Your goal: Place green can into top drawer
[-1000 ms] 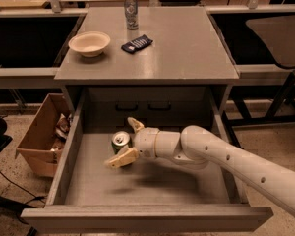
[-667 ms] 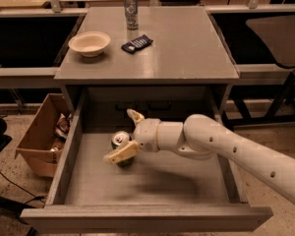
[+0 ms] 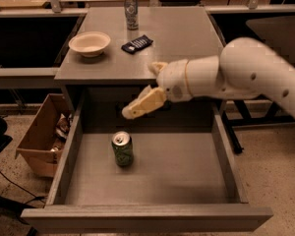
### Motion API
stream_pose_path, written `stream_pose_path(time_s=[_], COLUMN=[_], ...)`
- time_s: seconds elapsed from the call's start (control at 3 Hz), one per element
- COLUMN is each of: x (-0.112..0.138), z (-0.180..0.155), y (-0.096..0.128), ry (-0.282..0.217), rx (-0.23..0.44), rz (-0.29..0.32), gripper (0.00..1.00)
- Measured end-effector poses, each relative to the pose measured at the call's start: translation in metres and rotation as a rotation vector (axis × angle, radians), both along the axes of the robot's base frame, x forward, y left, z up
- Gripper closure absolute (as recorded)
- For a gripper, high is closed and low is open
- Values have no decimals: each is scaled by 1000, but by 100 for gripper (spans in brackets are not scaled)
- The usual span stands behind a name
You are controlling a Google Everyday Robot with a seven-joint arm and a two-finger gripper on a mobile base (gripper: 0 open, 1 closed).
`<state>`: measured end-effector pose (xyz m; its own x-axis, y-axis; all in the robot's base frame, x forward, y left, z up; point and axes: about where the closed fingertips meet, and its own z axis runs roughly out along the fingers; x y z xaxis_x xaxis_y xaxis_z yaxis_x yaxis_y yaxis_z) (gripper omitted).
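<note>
The green can [image 3: 122, 149] stands upright on the floor of the open top drawer [image 3: 147, 215], left of its middle, with its silver top showing. My gripper [image 3: 139, 90] is open and empty. It hangs above the drawer, in front of the cabinet's front edge, up and to the right of the can and apart from it. One cream finger [image 3: 141, 105] points down-left toward the can; the other [image 3: 156, 67] sits at the edge of the cabinet top. My white arm reaches in from the right.
On the grey cabinet top [image 3: 187, 38] are a slim silver-grey can [image 3: 131, 4] at the back, a cream bowl [image 3: 89, 43] at the left and a small black packet [image 3: 136, 44]. A cardboard box [image 3: 39, 140] stands on the floor left of the drawer.
My gripper has let go of the green can and risen out of the drawer to the height of the cabinet top. The can now stands upright on the drawer floor.
</note>
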<state>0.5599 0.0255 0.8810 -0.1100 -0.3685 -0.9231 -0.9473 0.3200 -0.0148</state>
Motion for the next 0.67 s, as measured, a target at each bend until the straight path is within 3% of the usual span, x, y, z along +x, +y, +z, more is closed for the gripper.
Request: stream_pose_path(time_s=[0.33,0.67], x=[2,-5], z=[97,152], y=[-13,-22], ry=[-31,-8], rx=[-117,-249], rz=[-16,-46], gripper=[0,0])
